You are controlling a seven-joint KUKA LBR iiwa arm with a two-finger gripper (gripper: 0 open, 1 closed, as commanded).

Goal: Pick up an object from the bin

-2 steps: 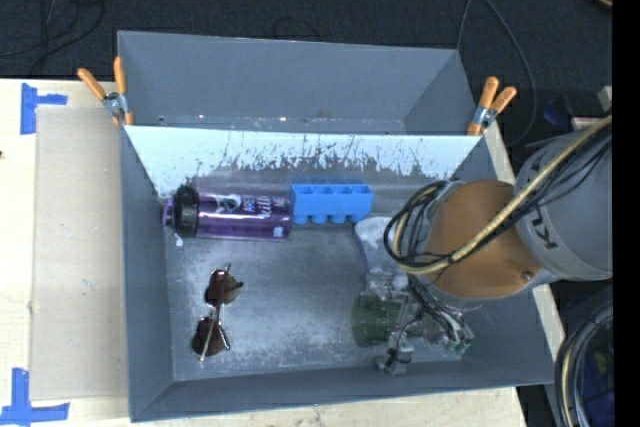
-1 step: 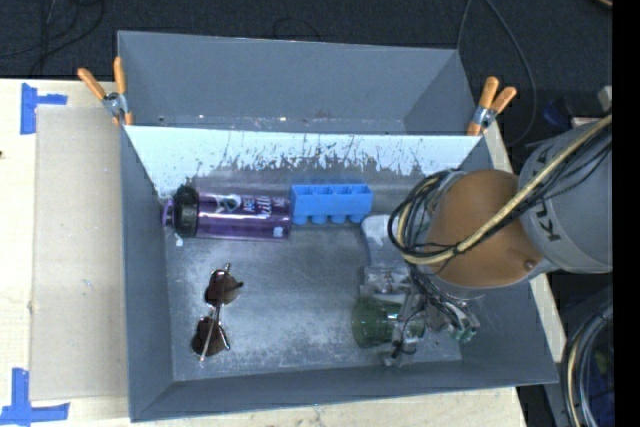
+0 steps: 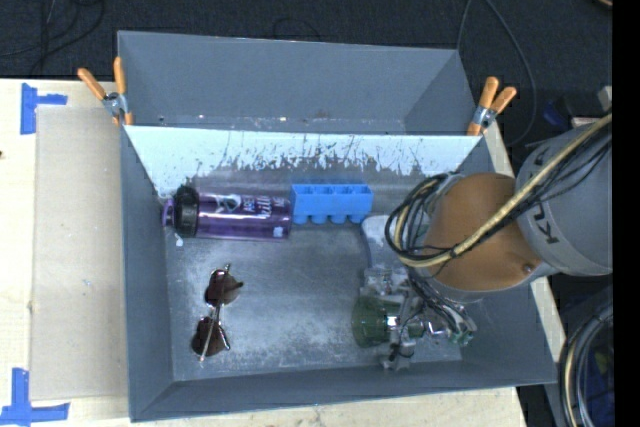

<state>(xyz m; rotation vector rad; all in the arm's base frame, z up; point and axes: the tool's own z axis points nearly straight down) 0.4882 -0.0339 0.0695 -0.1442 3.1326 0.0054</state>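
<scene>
Nearest, in the front right corner of the bin [image 3: 290,85], the gripper [image 3: 408,333] is seen low down, close to the floor. A small dark green thing [image 3: 370,323], round and a bit shiny, lies right against its left side. It cannot be told if the gripper is apart, together or clamped on the green thing, because the metal parts are all bunched up there. The green thing is judged to be the one to be picked, since nothing else lies so near the gripper. It is tucked near the corner, so little room is left on its right.

In the front left part of the floor a pair of dark red sunglasses [image 3: 214,315] is laid flat, well apart from the gripper. Plenty of bare floor is left around it.

Farther back, a purple bottle [image 3: 232,214] with a black cap is lying on its side. A blue block [image 3: 332,203] with bumps on top is touching its right end. Both are lined up along the foot of the back wall, where loose things are likely stopped when they slide. A small white thing [image 3: 374,229] is half hidden beside the arm.

The arm is brought in over the right rim and is bent down into the bin. An orange cover [image 3: 470,235] is seen above the gripper, and black and yellow cables [image 3: 420,215] are looped around it.
</scene>
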